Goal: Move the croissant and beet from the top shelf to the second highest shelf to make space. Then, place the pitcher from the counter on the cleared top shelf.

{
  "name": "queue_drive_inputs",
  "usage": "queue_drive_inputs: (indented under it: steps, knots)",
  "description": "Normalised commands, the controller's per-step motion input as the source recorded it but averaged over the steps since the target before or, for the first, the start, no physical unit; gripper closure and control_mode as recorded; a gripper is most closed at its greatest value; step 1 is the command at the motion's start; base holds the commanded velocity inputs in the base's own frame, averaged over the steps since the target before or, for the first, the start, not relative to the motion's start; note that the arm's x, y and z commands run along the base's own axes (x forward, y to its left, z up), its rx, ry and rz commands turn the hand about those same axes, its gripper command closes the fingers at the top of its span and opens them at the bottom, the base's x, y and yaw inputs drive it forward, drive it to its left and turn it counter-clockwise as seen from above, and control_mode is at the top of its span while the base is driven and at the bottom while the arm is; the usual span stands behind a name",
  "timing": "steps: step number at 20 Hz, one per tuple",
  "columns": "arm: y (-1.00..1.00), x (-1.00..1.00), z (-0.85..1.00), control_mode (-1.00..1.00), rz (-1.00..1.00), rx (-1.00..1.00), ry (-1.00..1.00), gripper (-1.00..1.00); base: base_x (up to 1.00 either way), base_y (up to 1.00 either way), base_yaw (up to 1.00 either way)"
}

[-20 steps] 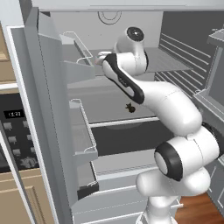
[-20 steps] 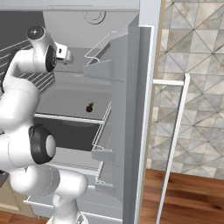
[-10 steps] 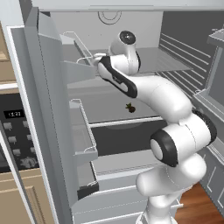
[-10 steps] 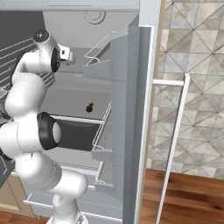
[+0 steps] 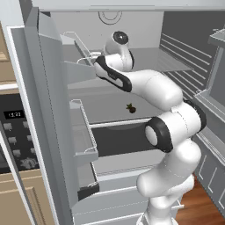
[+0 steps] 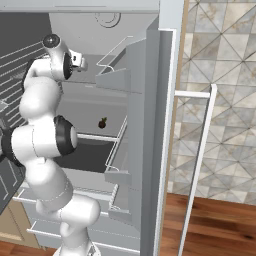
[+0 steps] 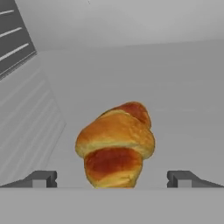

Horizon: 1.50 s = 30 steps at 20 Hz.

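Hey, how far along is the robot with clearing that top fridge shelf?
Done: the beet already sits on the second highest shelf. In hand: the gripper is open at the top shelf, its fingertips on either side of the croissant, not closed on it. Left: grasp the croissant, lower it beside the beet, then fetch the pitcher from the counter and set it on the top shelf.

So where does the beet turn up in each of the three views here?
Left base view: the beet sits near picture centre, on a lower fridge shelf, just left of the arm's forearm.
Right base view: the beet is left of centre on that same shelf, right of the arm.
Hand view: no beet; the croissant lies between the claw's fingertips.
Shared landmark: the round fitting high on the fridge's back wall.
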Motion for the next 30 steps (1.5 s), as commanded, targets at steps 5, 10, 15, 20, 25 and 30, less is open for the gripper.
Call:
queue_drive_inputs:
  steps: [5, 10, 15, 20, 25, 30]
  knots:
    - [0.13, 0.43, -0.05, -1.00, 0.00, 0.00, 0.00, -1.00, 0.00, 0.00, 0.00]
    - [0.06, 0.24, -0.25, -1.00, -0.03, -0.02, 0.01, 1.00, 0.00, 0.00, 0.00]
    - [0.00, 0.00, -0.48, -1.00, -0.08, -0.06, 0.04, 1.00, 0.00, 0.00, 0.00]
    - [0.00, -0.53, -0.25, -1.00, -0.05, -0.04, 0.00, 1.00, 0.00, 0.00, 0.00]
    - [0.00, -1.00, 0.00, -1.00, -0.01, 0.00, -0.04, 1.00, 0.00, 0.00, 0.00]
    - [-0.17, -1.00, 0.01, -1.00, 0.00, 0.03, -0.06, 1.00, 0.00, 0.00, 0.00]
